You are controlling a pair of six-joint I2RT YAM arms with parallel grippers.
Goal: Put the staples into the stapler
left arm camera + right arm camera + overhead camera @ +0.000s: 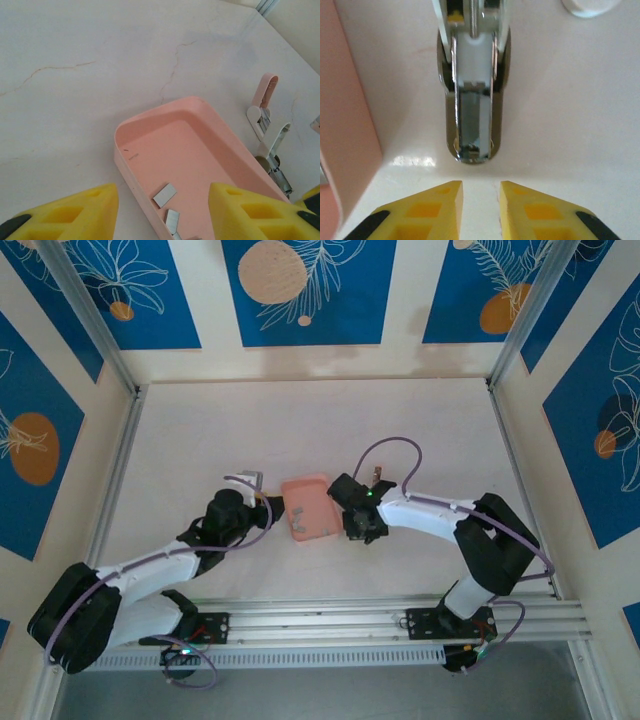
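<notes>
My left claw (163, 199) hangs open beside the left wall of the salmon-pink rectangular plastic tray (150, 117), where small grey metal staple strips (165, 195) lie. My right claw (481, 189), barely parted and empty, sits just near of the whitish-grey plastic mini stapler (474, 110), which lies opened right of the tray.

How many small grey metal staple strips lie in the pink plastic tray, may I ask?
At least 4: one grey staple strip beside the pink tray's left wall, others nearer; more may be cropped.
</notes>
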